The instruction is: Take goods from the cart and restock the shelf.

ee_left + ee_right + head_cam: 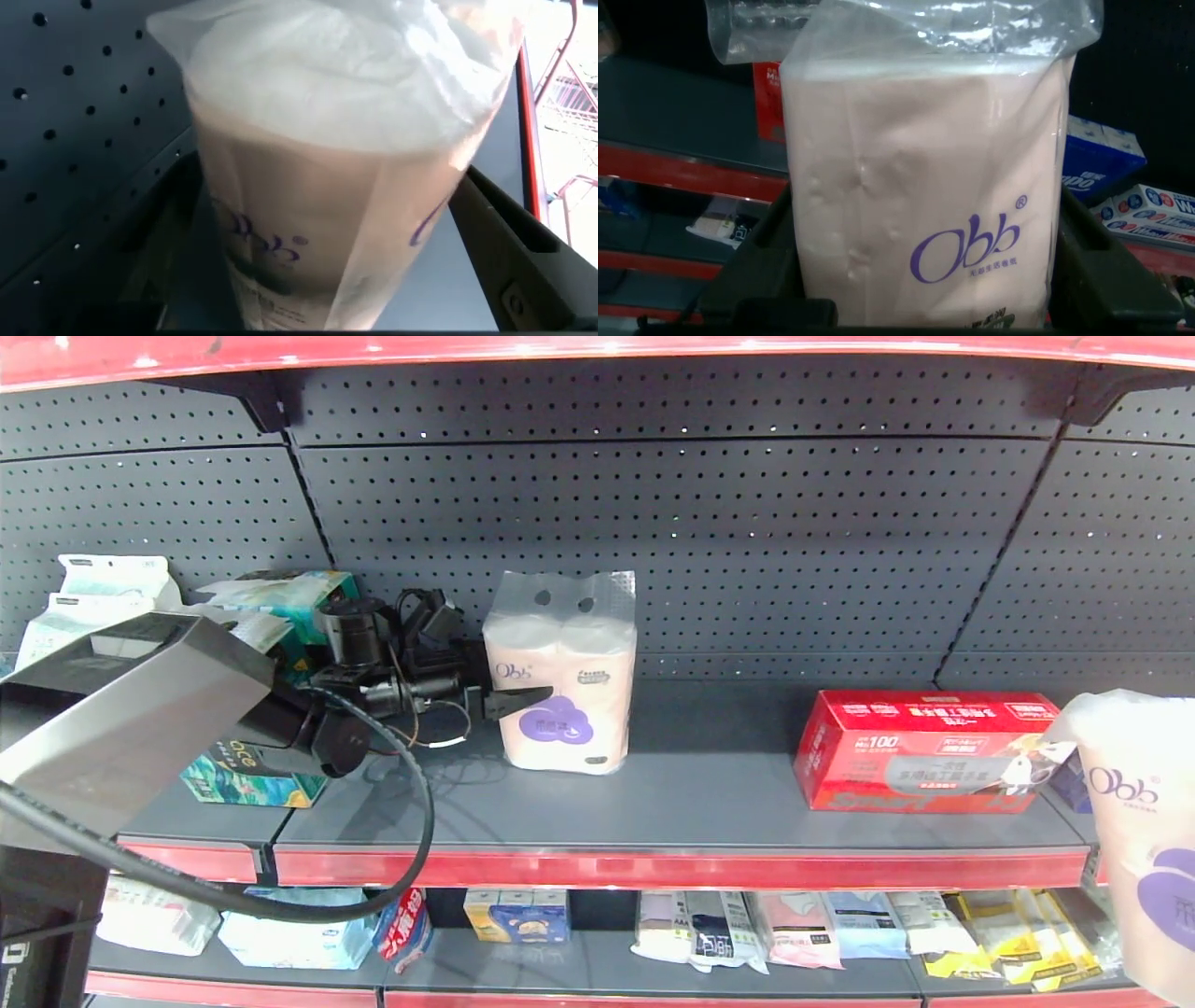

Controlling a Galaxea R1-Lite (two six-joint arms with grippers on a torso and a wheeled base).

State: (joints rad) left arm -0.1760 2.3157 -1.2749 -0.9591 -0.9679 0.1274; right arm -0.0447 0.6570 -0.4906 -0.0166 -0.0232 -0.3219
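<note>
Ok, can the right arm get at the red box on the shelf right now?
Probably not to grab it. The path looks free: the red box lies near that arm with bare shelf in front. But the right tool is shut on a toilet paper pack, which it must set down first.
</note>
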